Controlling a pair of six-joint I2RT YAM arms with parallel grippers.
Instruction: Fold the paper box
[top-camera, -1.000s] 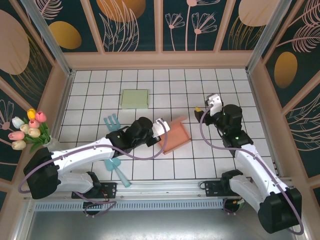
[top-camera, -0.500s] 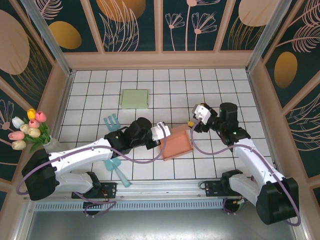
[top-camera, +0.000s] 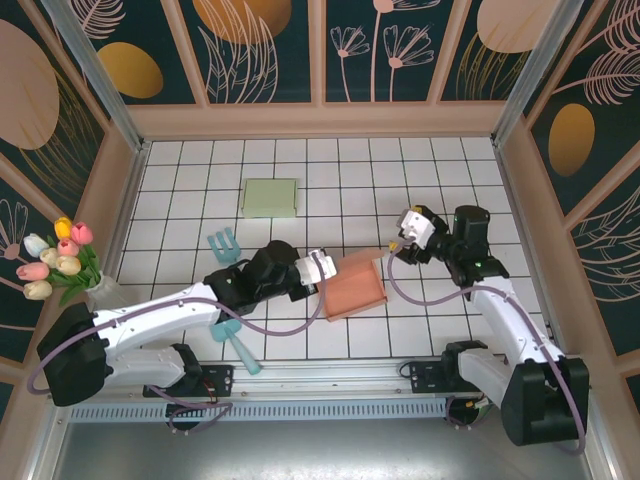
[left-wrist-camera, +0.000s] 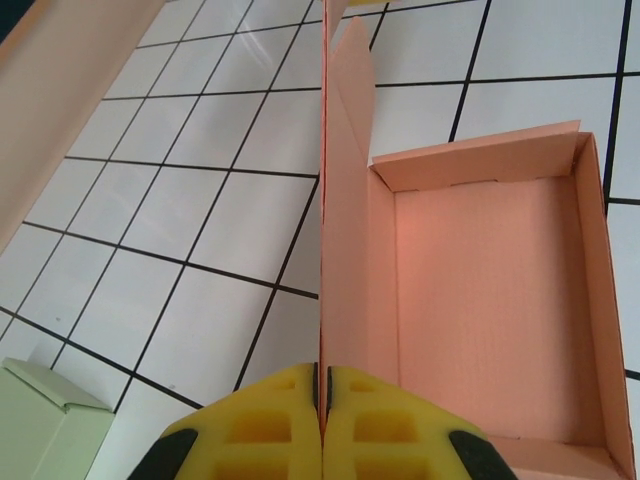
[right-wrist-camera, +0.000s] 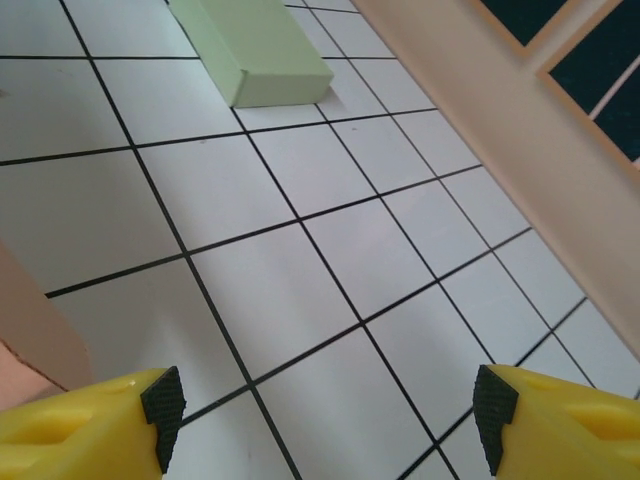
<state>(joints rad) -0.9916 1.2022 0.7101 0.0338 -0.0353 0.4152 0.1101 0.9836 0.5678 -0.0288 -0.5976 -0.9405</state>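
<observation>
Orange-pink cardboard is what the job is about: an orange-pink paper box, half made, with its open side facing up. It sits on the white tiled table, closer to the arms than the pale green closed box and over toward the right arm's side of it.

The left gripper is on the side of the paper box nearest the green box. In the left wrist view its yellow fingers are pressed together on the thin edge of a tall side flap, which stands straight up (like a little wall).

The right gripper hangs on the far side of the paper box from the green box, just beside a corner. Its jaws are spread wide and hold nothing.

I think the step now is to fold that tall flap over. To do it well, the left gripper should hold tight and tip the flap slowly along its crease, while the right gripper comes in to steady the other wall so the box does not slide.

The box looks a bit longer along the held flap. That long way runs from left to right across the table, leaning a little.
</observation>
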